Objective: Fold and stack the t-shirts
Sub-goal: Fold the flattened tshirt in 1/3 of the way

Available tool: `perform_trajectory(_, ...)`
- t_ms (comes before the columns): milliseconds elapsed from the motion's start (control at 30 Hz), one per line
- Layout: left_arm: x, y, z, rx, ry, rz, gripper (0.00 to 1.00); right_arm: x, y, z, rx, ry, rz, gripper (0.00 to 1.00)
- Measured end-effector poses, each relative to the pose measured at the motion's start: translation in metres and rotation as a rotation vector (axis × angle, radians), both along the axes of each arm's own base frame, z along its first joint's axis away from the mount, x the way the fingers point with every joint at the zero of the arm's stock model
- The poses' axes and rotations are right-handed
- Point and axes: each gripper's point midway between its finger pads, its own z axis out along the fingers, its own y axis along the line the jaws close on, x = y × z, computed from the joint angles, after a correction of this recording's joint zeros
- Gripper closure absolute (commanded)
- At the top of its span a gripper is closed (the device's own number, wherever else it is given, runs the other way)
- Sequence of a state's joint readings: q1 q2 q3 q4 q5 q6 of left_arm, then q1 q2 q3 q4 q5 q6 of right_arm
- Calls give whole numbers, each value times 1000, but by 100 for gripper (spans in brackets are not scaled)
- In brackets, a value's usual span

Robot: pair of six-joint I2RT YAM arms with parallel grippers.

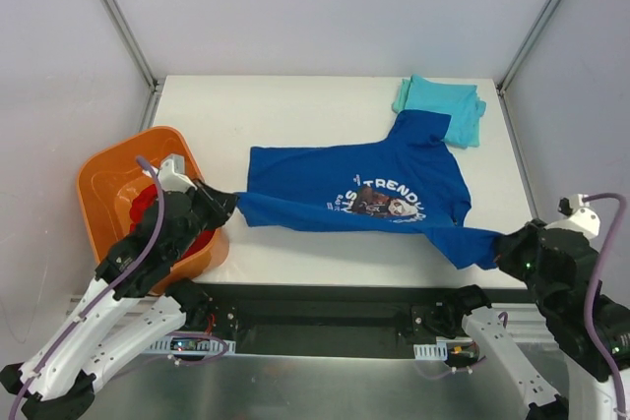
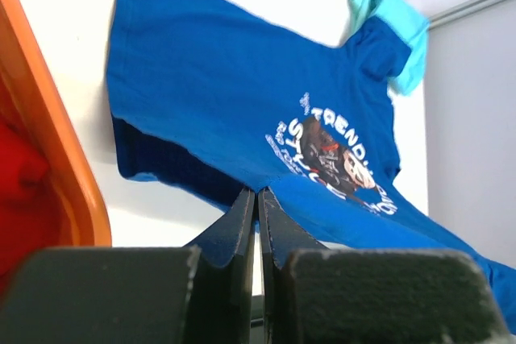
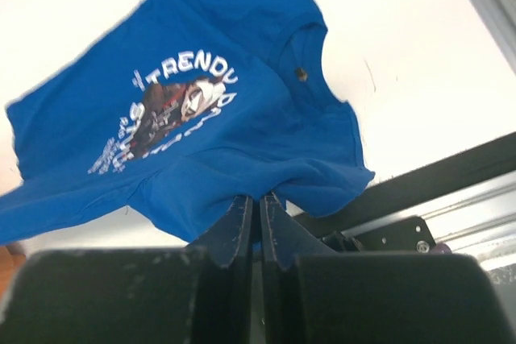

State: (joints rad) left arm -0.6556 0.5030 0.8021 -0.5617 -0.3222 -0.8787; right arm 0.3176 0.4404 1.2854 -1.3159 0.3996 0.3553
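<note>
A royal blue t-shirt (image 1: 345, 184) with a white-lettered graphic lies spread across the table, front up, stretched between my two grippers. My left gripper (image 1: 228, 204) is shut on its near left corner (image 2: 256, 192). My right gripper (image 1: 502, 246) is shut on its near right sleeve (image 3: 258, 195), at the table's front edge. The blue shirt also shows in the left wrist view (image 2: 226, 94) and the right wrist view (image 3: 201, 118). A folded light teal t-shirt (image 1: 445, 105) lies at the back right, partly under the blue shirt's far sleeve. A red t-shirt (image 1: 148, 206) lies in the tub.
An orange plastic tub (image 1: 103, 179) stands at the table's left edge, under my left arm. The table's black front rail (image 1: 325, 302) runs along the near edge. Grey walls close in the left, back and right sides.
</note>
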Motion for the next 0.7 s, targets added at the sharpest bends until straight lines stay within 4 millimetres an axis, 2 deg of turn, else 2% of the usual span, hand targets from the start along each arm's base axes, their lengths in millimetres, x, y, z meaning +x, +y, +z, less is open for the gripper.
perform_trajectory(133,-3,-3,-27,24,52,-18,100,1,12,-28,-2,102,59,94)
perform_trajectory(300,-11,-5,-69,59,154,-36,100,1,34,-85,-10,354,168,93)
perform_trajectory(400,-11,-6,-87,81,212,-28,100,2,37,-107,-35,488,178,92)
perform_trajectory(567,-3,-2,-111,147,303,30,100,10,31,-116,-90,575,144,92)
perform_trajectory(700,11,3,-123,227,363,101,100,33,32,-114,-130,602,125,92)
